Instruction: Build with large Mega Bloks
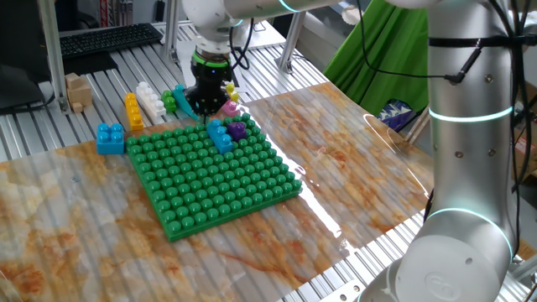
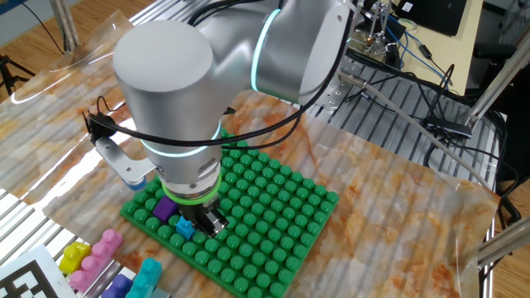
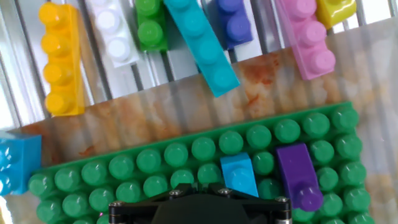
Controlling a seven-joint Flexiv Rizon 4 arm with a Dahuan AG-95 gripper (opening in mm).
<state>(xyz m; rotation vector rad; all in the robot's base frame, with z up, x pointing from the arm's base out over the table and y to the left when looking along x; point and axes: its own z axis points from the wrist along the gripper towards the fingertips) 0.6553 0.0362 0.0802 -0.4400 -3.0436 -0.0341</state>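
A: We see a desk with a marbled orange mat over metal slats, a keyboard and green cloth behind it.

B: The arm's bulk hides much of the green baseplate from the other side.

A: On that plate we see a small blue brick just beside a purple brick, near the far edge. The fingers hang over the blue one, pressed nearly together, pinching nothing we can make out.

B: Off the plate lie yellow, white, green, teal and pink bricks in a row; another blue block sits at the plate's corner.
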